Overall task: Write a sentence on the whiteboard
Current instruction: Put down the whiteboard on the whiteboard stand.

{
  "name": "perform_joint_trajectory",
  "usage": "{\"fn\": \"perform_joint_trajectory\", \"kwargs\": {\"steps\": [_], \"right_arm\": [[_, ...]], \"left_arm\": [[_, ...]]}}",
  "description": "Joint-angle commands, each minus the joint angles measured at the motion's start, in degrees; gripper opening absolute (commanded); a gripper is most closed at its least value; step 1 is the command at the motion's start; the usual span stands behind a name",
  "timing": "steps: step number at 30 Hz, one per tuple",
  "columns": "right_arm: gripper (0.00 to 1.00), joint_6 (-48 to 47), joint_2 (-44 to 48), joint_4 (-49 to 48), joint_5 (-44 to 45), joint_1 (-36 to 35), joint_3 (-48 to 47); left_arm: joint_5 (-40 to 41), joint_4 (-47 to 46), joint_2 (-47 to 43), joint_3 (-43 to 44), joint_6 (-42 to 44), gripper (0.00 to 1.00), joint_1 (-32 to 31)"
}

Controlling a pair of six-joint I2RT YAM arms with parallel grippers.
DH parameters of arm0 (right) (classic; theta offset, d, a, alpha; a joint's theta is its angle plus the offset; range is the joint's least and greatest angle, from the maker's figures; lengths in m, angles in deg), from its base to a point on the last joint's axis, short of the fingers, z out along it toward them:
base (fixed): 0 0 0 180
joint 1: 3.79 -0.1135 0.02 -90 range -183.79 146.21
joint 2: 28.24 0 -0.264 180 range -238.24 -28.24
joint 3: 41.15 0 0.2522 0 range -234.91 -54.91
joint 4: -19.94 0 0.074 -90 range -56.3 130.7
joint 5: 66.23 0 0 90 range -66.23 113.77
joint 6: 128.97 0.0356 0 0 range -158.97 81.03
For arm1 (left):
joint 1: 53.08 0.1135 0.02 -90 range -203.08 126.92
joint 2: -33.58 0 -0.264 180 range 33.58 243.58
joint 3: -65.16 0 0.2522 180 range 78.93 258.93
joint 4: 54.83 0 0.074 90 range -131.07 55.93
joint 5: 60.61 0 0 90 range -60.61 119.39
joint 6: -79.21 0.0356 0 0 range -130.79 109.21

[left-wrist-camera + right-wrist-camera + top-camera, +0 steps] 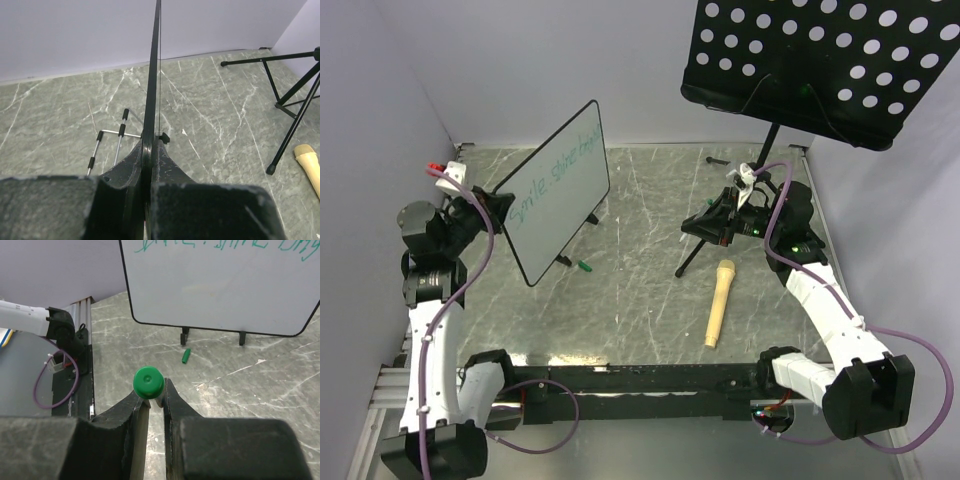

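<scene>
The grey marbled table [640, 200] bears a beige microphone [718, 302] and a green cap [585, 267].

Whiteboard [565, 195]: large white rectangle with rounded corners, a thin black frame and two small black feet. Stands upright on one long edge at the left rear of the table [640, 290].
Sentence [556, 172]: teal-green handwriting along the upper long edge, reading roughly "Smile, shine bright".

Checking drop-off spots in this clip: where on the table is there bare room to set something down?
Bare: the table's middle, bordered by the whiteboard, green cap, microphone and stand legs; also the near-left strip before the arms' base bar. Crowded: far right, around those legs and the right end effector.
</scene>
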Motion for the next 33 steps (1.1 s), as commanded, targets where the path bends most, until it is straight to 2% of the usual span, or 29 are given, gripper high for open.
{"fn": "perform_joint_trajectory", "kwargs": {"steps": [1,16,23,28,30,32,33], "right_arm": [[0.00,0.6,0.9,-2.6,-1.4,0.5,0.3],[0.00,0.8,0.9,-2.9,-1.7,0.7,0.4],[0.00,0.8,0.6,-3.0,-1.8,0.8,0.5],[0.00,1.0,0.8,-3.1,-1.8,0.8,0.6],[0.00,0.9,1.0,-3.1,-1.9,0.7,0.6],[0.00,1.0,0.9,-3.2,-2.0,0.7,0.6],[0.00,1.1,0.9,-3.3,-2.0,0.8,0.6]], "left_arm": [[0.3,-1.0,0.2,-3.0,1.7,0.01,3.0],[-5.0,-12.0,2.3,-10.8,2.2,0.01,7.0],[-6.0,-11.3,1.6,-13.4,3.3,0.04,7.7],[-3.4,-10.5,-0.1,-15.7,3.0,0.14,7.7],[-2.1,-10.3,-0.5,-16.5,2.3,0.25,7.7],[-1.0,-9.3,-0.8,-16.0,1.9,0.31,7.7],[-0.4,-8.0,-0.8,-15.8,2.0,0.38,7.8]]}}
